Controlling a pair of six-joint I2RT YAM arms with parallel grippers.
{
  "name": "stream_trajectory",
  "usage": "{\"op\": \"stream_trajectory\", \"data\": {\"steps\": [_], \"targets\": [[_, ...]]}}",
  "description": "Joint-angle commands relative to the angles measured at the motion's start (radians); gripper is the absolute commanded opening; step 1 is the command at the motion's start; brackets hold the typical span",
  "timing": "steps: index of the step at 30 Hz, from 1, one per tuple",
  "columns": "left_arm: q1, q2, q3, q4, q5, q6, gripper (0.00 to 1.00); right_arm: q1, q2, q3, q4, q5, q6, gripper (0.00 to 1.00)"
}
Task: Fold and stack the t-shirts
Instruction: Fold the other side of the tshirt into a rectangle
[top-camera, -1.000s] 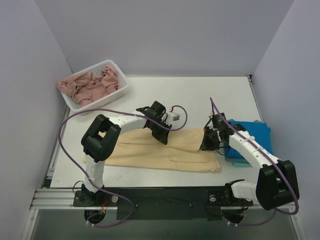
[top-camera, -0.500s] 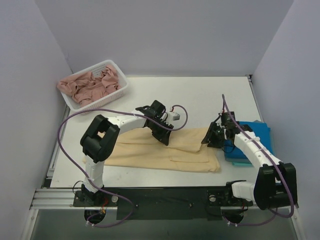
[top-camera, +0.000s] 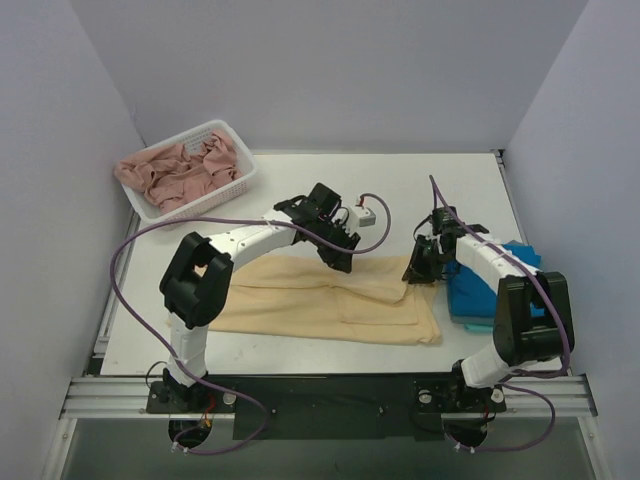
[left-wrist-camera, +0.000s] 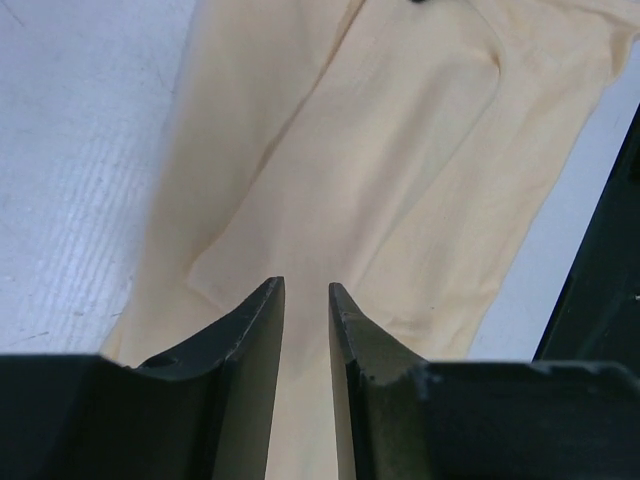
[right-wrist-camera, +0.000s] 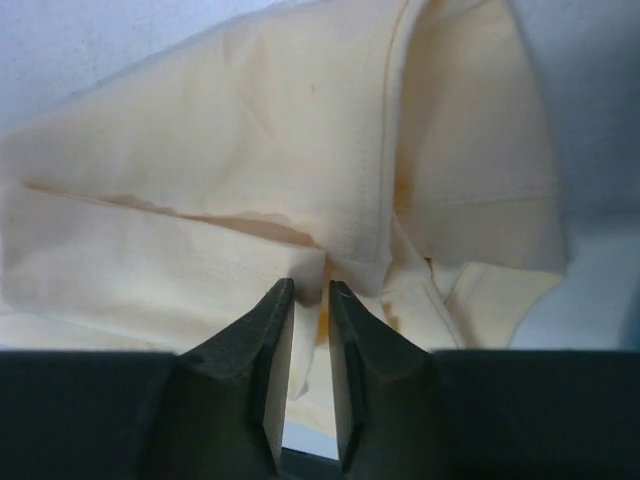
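Easing open to a thin slit, the right gripper (right-wrist-camera: 302, 285) had a folded edge of the pale yellow t-shirt (top-camera: 330, 305) bunched right at its fingertips, at the shirt's far right corner. The cloth there was rumpled, with a seam running up from the tips. The left gripper (left-wrist-camera: 305, 288) was drawn in to a similar narrow gap above the shirt's far edge, near the middle. No cloth was caught between its fingers.

The yellow shirt lay stretched lengthwise across the near half of the white table (top-camera: 400, 190), mostly flat, with a few long creases. Just beside its right end sat the blue t-shirt (top-camera: 468, 300), partly hidden under the right arm.

At the table's far left corner a white basket (top-camera: 215, 195) held crumpled pinkish cloths (top-camera: 180, 170). Plain pale grey walls (top-camera: 330, 70) closed in the table on three sides, and a black rail (top-camera: 330, 405) ran along its near edge.
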Motion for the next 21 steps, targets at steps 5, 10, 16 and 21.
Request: {"op": "stream_trajectory", "data": {"steps": [5,10,16,21], "targets": [[-0.038,-0.011,-0.136,0.096,-0.041,0.036,0.31,0.035,-0.046,0.091,-0.214,0.188,-0.064,0.4],[-0.056,-0.01,-0.14,0.073,-0.026,0.05,0.31,0.191,-0.191,0.137,-0.231,0.316,-0.079,0.14],[-0.061,-0.01,-0.15,0.084,-0.035,0.045,0.31,0.196,-0.204,-0.058,0.016,0.049,0.086,0.0],[-0.056,-0.022,-0.157,0.064,-0.031,0.05,0.31,0.129,-0.094,-0.171,0.059,0.031,0.122,0.0]]}}
